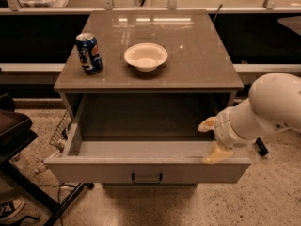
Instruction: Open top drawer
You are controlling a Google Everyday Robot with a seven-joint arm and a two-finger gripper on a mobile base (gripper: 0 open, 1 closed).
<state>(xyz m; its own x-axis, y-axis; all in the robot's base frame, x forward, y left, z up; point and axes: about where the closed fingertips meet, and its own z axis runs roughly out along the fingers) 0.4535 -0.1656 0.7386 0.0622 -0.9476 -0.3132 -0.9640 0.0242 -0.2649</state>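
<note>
The top drawer (101, 171) of the grey cabinet is pulled far out toward me. Its plain grey interior is empty, and a small dark loop handle (146, 178) sits at the middle of its front panel. My gripper (212, 139) hangs at the drawer's right front corner, on the end of the white arm (268, 107) that reaches in from the right. Its two cream fingers are spread: one fingertip (207, 125) is above the drawer's right side and the other is by the front panel's top edge. Nothing is held between them.
A blue soda can (89, 53) and a white bowl (146, 56) stand on the cabinet top (197, 55). A dark cart or chair (14, 131) and a wire rack (60, 128) crowd the left side. Speckled floor lies in front and to the right.
</note>
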